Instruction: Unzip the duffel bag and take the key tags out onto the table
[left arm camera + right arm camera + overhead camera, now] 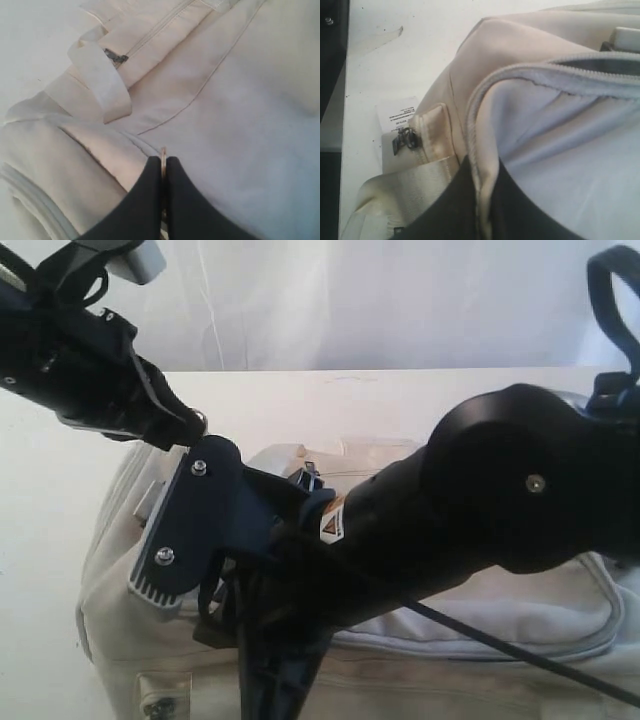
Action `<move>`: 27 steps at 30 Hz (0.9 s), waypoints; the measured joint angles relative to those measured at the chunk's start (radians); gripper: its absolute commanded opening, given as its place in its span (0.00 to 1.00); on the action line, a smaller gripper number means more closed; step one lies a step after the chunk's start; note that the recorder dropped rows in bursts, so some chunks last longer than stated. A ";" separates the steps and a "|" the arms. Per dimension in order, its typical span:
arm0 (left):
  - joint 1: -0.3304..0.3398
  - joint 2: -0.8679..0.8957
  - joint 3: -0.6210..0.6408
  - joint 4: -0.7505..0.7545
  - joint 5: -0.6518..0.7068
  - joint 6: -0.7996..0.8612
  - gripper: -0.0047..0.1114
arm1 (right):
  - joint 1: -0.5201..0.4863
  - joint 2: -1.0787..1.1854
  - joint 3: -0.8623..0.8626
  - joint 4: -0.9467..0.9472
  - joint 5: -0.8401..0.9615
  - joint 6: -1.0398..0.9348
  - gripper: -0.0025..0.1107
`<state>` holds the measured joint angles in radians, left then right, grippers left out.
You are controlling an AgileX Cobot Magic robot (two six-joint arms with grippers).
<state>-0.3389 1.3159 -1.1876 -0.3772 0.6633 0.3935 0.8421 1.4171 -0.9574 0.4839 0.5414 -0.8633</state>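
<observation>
Currently: left hand pinched on a thin metal ring, right hand clamped on piping of duffel bag; bag sits on desk.

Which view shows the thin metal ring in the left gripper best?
The left wrist view: the metal ring stands pinched in the shut left gripper. The exterior view shows only part of it at the gripper's tip; the right wrist view misses it.

Right arm overhangs duffel bag
</observation>
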 measured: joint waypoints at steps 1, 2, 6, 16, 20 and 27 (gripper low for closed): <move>0.000 0.021 -0.012 0.001 -0.014 0.002 0.04 | 0.000 0.000 0.000 0.000 0.002 0.002 0.02; 0.000 0.036 -0.019 0.004 -0.024 0.004 0.04 | 0.000 0.000 0.000 0.000 0.002 0.002 0.02; 0.000 0.100 -0.060 0.009 -0.053 0.004 0.04 | 0.000 0.000 0.000 0.000 0.008 0.004 0.02; 0.015 0.245 -0.151 0.038 -0.157 0.006 0.04 | 0.000 0.000 0.000 -0.002 0.014 0.006 0.02; 0.060 0.301 -0.169 0.040 -0.176 0.006 0.04 | 0.000 0.000 0.000 -0.005 0.016 0.006 0.02; 0.093 0.347 -0.169 0.028 -0.174 0.014 0.12 | 0.000 0.002 0.000 -0.018 -0.001 0.006 0.02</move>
<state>-0.2459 1.6629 -1.3565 -0.3495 0.4897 0.4077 0.8421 1.4190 -0.9574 0.4660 0.5407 -0.8568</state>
